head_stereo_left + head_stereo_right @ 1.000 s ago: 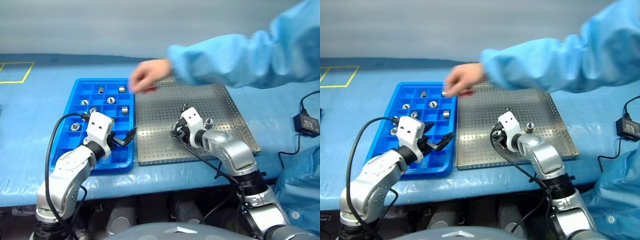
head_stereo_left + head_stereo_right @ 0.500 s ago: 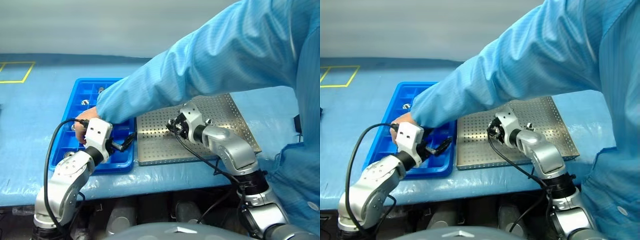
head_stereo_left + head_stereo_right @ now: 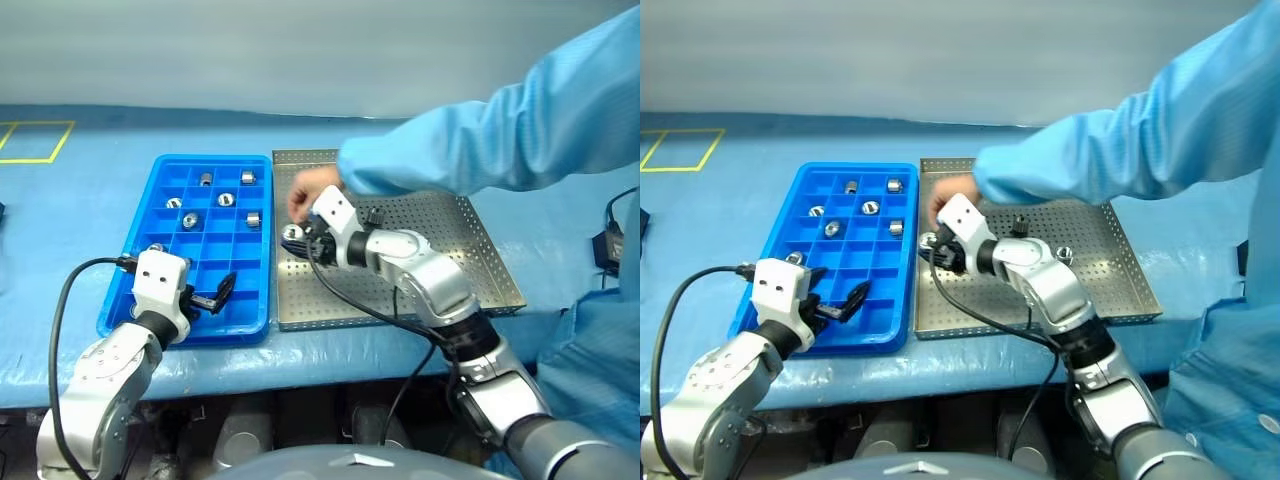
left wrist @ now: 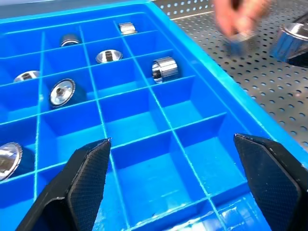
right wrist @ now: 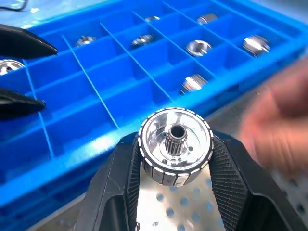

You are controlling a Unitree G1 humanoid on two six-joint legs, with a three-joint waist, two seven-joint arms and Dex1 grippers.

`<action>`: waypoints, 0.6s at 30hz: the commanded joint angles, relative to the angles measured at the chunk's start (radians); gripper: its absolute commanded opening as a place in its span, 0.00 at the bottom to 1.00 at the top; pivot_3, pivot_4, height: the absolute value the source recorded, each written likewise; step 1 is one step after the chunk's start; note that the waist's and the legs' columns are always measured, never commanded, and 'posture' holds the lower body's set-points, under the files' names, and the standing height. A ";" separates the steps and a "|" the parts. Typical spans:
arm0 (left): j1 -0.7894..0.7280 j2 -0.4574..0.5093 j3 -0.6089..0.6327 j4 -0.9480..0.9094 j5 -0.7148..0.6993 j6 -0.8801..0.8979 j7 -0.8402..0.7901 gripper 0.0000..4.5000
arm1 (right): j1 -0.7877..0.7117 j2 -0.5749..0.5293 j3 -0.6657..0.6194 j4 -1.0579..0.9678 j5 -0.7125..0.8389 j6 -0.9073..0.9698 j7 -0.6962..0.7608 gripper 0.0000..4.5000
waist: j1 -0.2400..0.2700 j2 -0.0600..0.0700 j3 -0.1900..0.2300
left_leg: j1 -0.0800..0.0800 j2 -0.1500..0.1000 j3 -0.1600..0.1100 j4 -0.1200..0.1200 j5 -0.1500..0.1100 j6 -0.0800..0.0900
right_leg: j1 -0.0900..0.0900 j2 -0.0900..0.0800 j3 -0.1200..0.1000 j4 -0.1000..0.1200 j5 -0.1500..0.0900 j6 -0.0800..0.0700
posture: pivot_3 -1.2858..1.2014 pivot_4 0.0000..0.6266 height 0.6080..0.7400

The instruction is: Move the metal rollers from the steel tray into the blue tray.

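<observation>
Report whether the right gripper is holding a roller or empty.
Holding one. The right gripper has both black fingers pressed against the sides of a metal roller, near the blue tray.

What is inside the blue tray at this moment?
The blue tray holds eight metal rollers, each in its own compartment: six toward its far end, two beside the left hand. The remaining visible compartments are empty; that hand covers some near ones.

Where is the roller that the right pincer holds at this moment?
The roller sits clamped in the right pincer, above the steel tray's left edge, beside the blue tray and just below the person's hand.
</observation>
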 commanded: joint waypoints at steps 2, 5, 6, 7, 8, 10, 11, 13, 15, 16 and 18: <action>0.016 -0.014 0.022 -0.061 -0.005 -0.023 0.023 1.00 | -0.132 0.103 0.026 0.202 -0.043 -0.151 0.030 0.37 | 0.004 0.000 0.000 | 0.000 0.000 0.000 0.000 0.000 0.000 | 0.000 0.000 0.000 0.000 0.000 0.000 | 0.63 0.24 1.00; 0.033 -0.024 0.025 -0.079 -0.004 -0.026 0.037 1.00 | -0.198 0.180 0.031 0.366 -0.070 -0.234 0.045 0.37 | 0.009 0.000 0.000 | 0.000 0.000 -0.001 -0.001 0.000 -0.001 | 0.000 0.000 -0.001 0.000 0.000 -0.001 | 0.64 0.24 1.00; 0.038 -0.027 0.025 -0.084 -0.004 -0.027 0.042 1.00 | -0.215 0.200 0.030 0.408 -0.078 -0.260 0.054 0.37 | 0.013 0.000 0.000 | 0.000 0.000 -0.001 -0.002 0.000 -0.001 | 0.000 0.000 -0.001 0.000 0.000 -0.001 | 0.64 0.24 1.00; 0.042 -0.029 0.027 -0.089 -0.004 -0.027 0.046 1.00 | -0.229 0.217 0.029 0.444 -0.085 -0.283 0.062 0.37 | 0.018 0.000 0.000 | 0.000 0.000 -0.002 -0.002 0.000 -0.002 | 0.000 0.000 -0.002 0.000 -0.001 -0.001 | 0.65 0.24 1.00; 0.049 -0.032 0.030 -0.095 -0.004 -0.027 0.050 1.00 | -0.242 0.235 0.027 0.478 -0.089 -0.304 0.070 0.37 | 0.023 0.000 0.000 | 0.000 0.000 -0.002 -0.003 0.000 -0.002 | 0.000 0.000 -0.002 0.000 -0.001 -0.002 | 0.65 0.24 1.00; 0.060 -0.038 0.035 -0.103 -0.003 -0.028 0.058 1.00 | -0.265 0.263 0.021 0.537 -0.100 -0.337 0.082 0.37 | 0.033 0.000 0.000 | 0.000 0.000 -0.003 -0.003 0.000 -0.003 | 0.000 0.000 -0.003 0.000 -0.001 -0.003 | 0.65 0.24 1.00; 0.066 -0.041 0.037 -0.107 -0.003 -0.029 0.062 1.00 | -0.275 0.277 0.017 0.570 -0.105 -0.354 0.089 0.37 | 0.036 0.000 0.000 | 0.000 0.000 -0.003 -0.003 0.000 -0.004 | 0.000 0.000 -0.004 0.000 -0.002 -0.003 | 0.66 0.24 1.00; 0.076 -0.042 0.040 -0.114 -0.004 -0.032 0.067 1.00 | -0.296 0.301 0.009 0.637 -0.116 -0.385 0.091 0.37 | 0.042 0.001 0.001 | 0.000 0.000 -0.004 -0.004 0.000 -0.005 | 0.000 0.000 -0.006 0.000 -0.003 -0.005 | 0.66 0.24 1.00; 0.084 -0.042 0.044 -0.120 -0.005 -0.033 0.071 1.00 | -0.316 0.319 -0.005 0.701 -0.124 -0.408 0.088 0.37 | 0.048 0.001 0.001 | 0.000 0.000 -0.006 -0.004 0.000 -0.006 | 0.000 0.000 -0.008 0.000 -0.003 -0.006 | 0.67 0.24 1.00; 0.088 -0.043 0.046 -0.123 -0.005 -0.033 0.074 1.00 | -0.329 0.329 -0.015 0.736 -0.126 -0.408 0.083 0.37 | 0.050 0.001 0.001 | 0.000 0.000 -0.007 -0.004 0.000 -0.007 | 0.000 0.000 -0.010 0.000 -0.004 -0.007 | 0.67 0.24 1.00; 0.094 -0.042 0.046 -0.126 -0.001 -0.032 0.079 1.00 | -0.350 0.342 -0.031 0.789 -0.127 -0.404 0.086 0.37 | 0.055 0.002 0.001 | 0.000 0.000 -0.009 -0.005 0.000 -0.008 | 0.000 0.000 -0.013 0.001 -0.005 -0.008 | 0.67 0.24 1.00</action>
